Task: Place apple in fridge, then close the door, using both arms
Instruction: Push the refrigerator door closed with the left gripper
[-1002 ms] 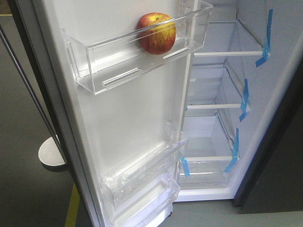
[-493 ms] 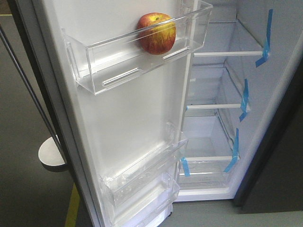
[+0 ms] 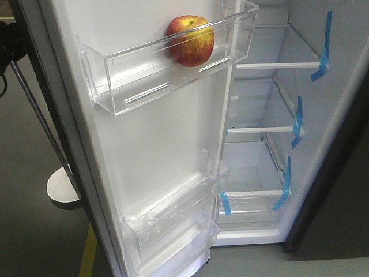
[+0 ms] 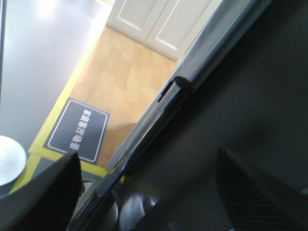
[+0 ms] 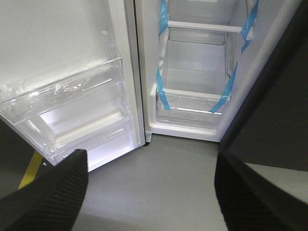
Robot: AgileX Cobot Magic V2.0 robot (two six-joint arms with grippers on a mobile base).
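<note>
The apple (image 3: pixel 190 39), red with yellow streaks, rests in the top clear bin (image 3: pixel 144 72) of the door (image 3: pixel 155 144), which stands wide open with its white inner face towards me. To its right the fridge (image 3: pixel 259 167) shows white lining, glass shelves and blue tape strips. My left gripper (image 4: pixel 151 192) is open behind the door; the door's dark outer face (image 4: pixel 240 106) and its edge run between the fingers. A dark part of that arm (image 3: pixel 7 49) shows at the front view's left edge. My right gripper (image 5: pixel 151 192) is open and empty, high over the grey floor before the fridge (image 5: pixel 192 72).
A thin handle rod (image 3: pixel 40 121) runs down the door's outer side. A round white disc (image 3: pixel 60 187) and a yellow line (image 3: pixel 88 251) are on the floor at the left. A dark floor sign (image 4: pixel 79 129) lies beyond. A dark-sided counter (image 5: pixel 274 120) stands right of the fridge.
A dark part of my left arm has come into the front view at the upper left edge. The apple, the door and the fridge have not moved.
</note>
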